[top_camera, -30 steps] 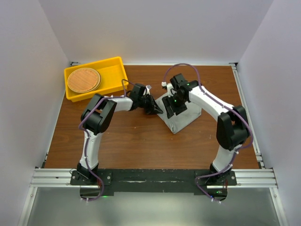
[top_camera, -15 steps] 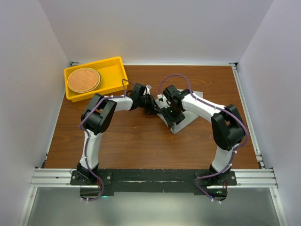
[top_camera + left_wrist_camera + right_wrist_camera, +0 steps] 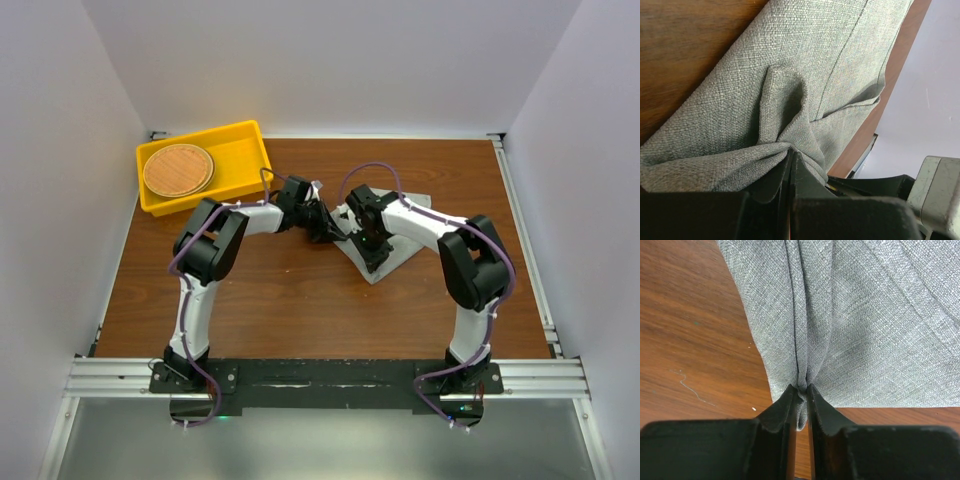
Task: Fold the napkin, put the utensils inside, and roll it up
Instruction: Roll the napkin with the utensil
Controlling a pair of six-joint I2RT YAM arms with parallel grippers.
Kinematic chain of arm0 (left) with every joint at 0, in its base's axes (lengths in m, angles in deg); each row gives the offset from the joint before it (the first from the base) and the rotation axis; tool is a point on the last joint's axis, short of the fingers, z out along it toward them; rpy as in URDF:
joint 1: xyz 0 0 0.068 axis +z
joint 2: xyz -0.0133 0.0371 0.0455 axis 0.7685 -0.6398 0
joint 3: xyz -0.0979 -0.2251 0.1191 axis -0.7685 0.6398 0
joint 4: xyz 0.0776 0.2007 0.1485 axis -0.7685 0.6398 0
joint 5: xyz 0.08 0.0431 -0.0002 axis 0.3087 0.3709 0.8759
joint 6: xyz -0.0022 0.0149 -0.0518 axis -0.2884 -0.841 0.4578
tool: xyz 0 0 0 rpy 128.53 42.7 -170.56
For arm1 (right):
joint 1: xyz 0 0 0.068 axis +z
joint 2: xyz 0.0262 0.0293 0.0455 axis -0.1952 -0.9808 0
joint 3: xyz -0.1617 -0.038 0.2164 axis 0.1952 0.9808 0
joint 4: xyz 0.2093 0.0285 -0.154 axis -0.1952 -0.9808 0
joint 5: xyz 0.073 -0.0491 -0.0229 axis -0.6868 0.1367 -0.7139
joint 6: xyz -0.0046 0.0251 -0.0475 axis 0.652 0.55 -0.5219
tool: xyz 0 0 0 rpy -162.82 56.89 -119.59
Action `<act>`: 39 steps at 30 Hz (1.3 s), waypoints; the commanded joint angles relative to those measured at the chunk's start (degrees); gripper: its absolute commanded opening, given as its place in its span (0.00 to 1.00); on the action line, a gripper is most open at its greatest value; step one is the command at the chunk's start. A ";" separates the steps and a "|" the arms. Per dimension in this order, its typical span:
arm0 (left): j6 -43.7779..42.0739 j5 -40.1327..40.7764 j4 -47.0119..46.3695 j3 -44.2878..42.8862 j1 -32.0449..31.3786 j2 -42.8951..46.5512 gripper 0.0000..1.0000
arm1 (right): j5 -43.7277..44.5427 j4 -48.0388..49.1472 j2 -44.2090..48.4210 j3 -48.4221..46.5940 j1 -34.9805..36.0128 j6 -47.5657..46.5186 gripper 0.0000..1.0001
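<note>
From above, the grey napkin (image 3: 392,262) lies mid-frame on the brown table (image 3: 280,300). The left gripper (image 3: 332,233) and right gripper (image 3: 368,247) meet at its left side. A yellow tray (image 3: 240,155) sits upper left.

Left wrist view: the left gripper is squeezed tight on a bunched napkin fold, bottom middle.

Right wrist view: the right gripper pinches the napkin's edge, bottom middle.
</note>
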 commanded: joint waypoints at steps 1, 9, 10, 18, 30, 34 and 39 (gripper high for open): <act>-3.88 6.60 9.34 0.90 0.80 -4.85 0.02 | 2.10 0.55 -4.16 0.93 -0.48 -0.72 0.13; -4.58 6.42 10.67 0.28 0.89 -4.85 0.01 | 2.63 -2.69 1.80 -5.47 -0.39 -2.12 0.40; -4.58 6.42 10.75 0.28 0.89 -4.76 0.01 | 1.76 -3.04 2.16 -6.96 -0.30 -2.12 0.42; -4.32 5.72 11.45 -0.68 0.98 -4.85 0.01 | -1.58 1.34 0.93 -15.14 3.64 -5.36 0.52; -3.62 5.54 11.54 -0.16 1.16 -5.29 0.01 | -0.36 2.05 -6.72 -17.00 5.06 -6.69 0.25; -3.18 5.28 11.11 -0.24 1.24 -5.55 0.01 | 1.40 2.40 -6.63 -14.28 4.97 -7.74 0.28; -2.83 5.19 11.10 -0.68 1.24 -5.64 0.01 | 1.66 4.15 -6.72 -11.73 4.97 -8.19 0.35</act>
